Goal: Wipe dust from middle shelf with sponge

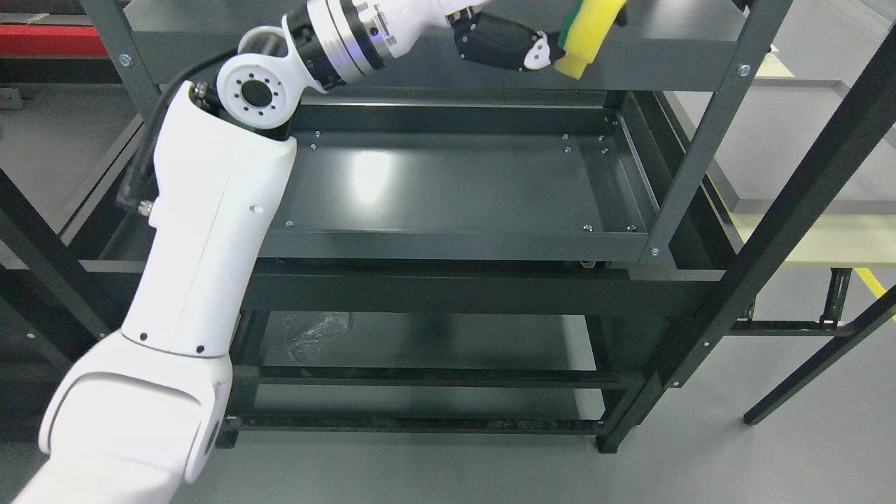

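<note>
My left arm rises from the lower left and reaches across to the top of the picture. Its hand [542, 43] is shut on a yellow sponge [586, 36] with a green scouring side, held tilted in front of the top shelf's front edge. The upper part of the sponge runs out of the picture. Below the hand lies the dark grey middle shelf [448, 185], a shallow metal tray with raised rims, and the sponge hangs well above it, near its right rear corner.
The shelf unit's right front post [700, 150] slants down beside the sponge. A lower shelf [420, 346] holds a crumpled clear plastic bag [315, 332]. A second black frame [805, 210] stands on the right, over grey floor with yellow tape [875, 283].
</note>
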